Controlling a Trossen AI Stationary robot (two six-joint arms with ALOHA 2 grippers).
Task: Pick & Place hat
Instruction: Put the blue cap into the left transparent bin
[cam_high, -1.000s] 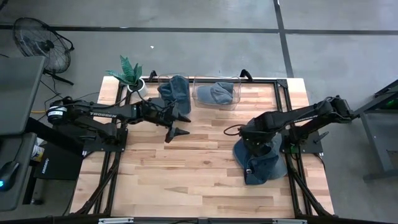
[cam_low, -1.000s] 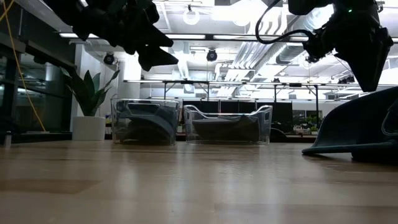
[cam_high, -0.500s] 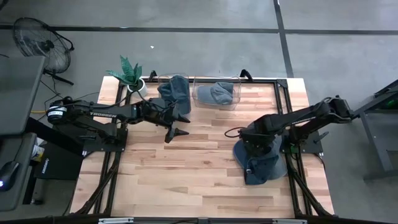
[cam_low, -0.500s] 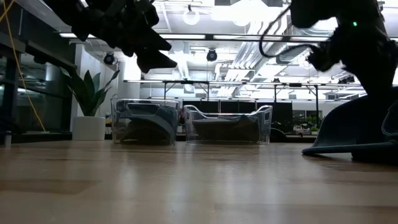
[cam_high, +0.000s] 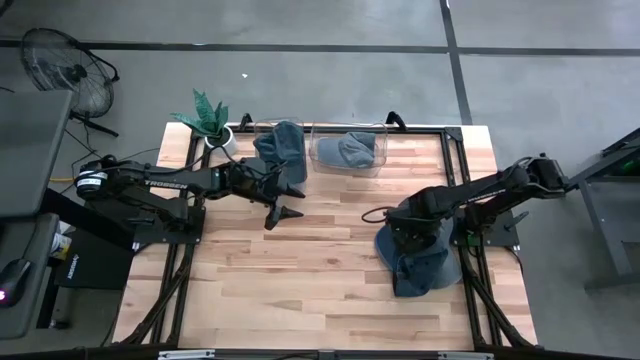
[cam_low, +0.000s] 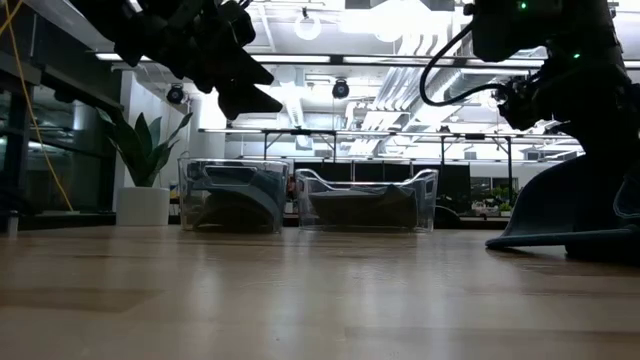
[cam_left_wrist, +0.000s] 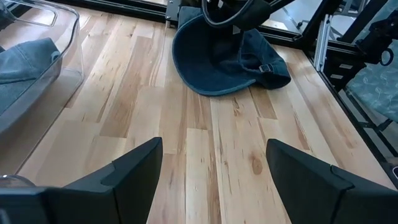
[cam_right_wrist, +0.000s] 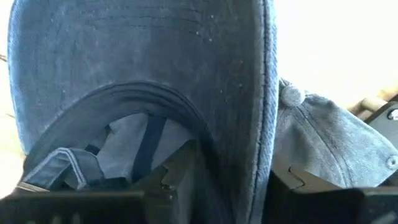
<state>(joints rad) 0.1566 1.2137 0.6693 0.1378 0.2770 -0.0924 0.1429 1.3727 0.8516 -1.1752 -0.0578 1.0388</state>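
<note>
My right fingers (cam_right_wrist: 180, 180) straddle the edge of the blue denim hat (cam_right_wrist: 155, 68), one tip inside the crown against the sweatband and the other outside on the brim, closing around that edge of cloth, though I cannot tell whether the pinch is firm. That puts my right gripper (cam_high: 408, 232) low over the hat (cam_high: 420, 262), which lies upturned on the wooden table (cam_high: 300, 290) at its right side, brim toward the middle of the table and the strap end pointing to the near edge. From table height the hat (cam_low: 575, 215) is a dark wedge at the right with my right arm coming down onto it. My left gripper (cam_high: 281, 202) hangs in the air well apart from all this, spread wide with nothing between its fingers (cam_left_wrist: 130, 171), just in front of the left clear bin (cam_high: 272, 140). That bin holds another blue hat (cam_high: 285, 145), and the second clear bin (cam_high: 345, 150) beside it holds a greyer cap (cam_high: 352, 150). Both bins stand along the far edge of the table, with a potted plant (cam_high: 208, 118) at the far left corner. Beyond the table, a floor fan (cam_high: 58, 65) stands on the grey floor.
</note>
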